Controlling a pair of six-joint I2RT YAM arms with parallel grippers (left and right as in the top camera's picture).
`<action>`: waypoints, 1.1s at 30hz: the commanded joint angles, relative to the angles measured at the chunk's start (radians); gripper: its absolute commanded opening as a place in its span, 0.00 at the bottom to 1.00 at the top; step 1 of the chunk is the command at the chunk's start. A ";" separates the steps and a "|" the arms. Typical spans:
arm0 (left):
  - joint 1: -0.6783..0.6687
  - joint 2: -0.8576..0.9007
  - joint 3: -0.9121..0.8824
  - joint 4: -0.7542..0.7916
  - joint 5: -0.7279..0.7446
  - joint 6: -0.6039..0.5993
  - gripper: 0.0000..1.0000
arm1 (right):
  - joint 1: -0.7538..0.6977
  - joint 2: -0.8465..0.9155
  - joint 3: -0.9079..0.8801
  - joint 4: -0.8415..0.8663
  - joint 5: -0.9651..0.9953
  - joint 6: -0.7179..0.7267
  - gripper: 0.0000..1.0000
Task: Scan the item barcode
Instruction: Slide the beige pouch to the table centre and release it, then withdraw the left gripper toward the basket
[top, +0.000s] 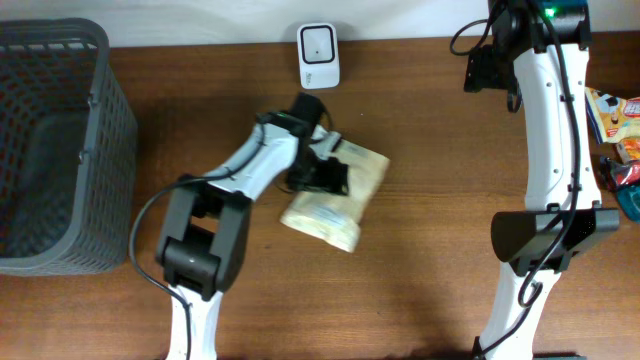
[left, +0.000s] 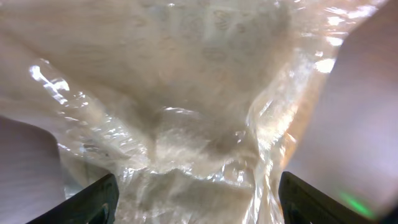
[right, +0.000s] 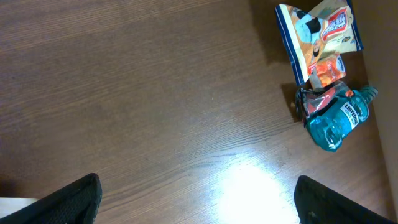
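Packet of pale, crinkled plastic (top: 330, 215) lies flat at mid-table, just in front of the white scanner (top: 318, 55) at the far edge, with the left gripper (top: 322, 172) down over its upper end. From the left wrist camera we see the fingers spread wide on either side of the wrapper; we cannot tell whether they touch it. No barcode shows on the face turned up. The right gripper (right: 199, 205) hangs splayed and empty over bare wood, well apart from the packet, near the snack bags (right: 317, 31) and teal bottle (right: 339, 118) at the right edge. We judge the task to be past its opening: the packet has already been moved and is just being let go on the table, and carrying it to the scanner and presenting its code remain.
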 joint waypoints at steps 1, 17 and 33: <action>-0.065 0.017 0.071 -0.004 0.129 -0.024 0.77 | -0.001 -0.005 -0.003 0.000 0.019 0.005 0.99; 0.085 0.016 1.028 -0.782 -0.670 -0.310 0.99 | -0.001 -0.005 -0.002 0.000 0.019 0.005 0.99; 0.323 -0.067 1.012 -0.801 -0.355 -0.076 0.99 | 0.010 -0.002 -0.009 -0.025 -0.610 -0.051 0.99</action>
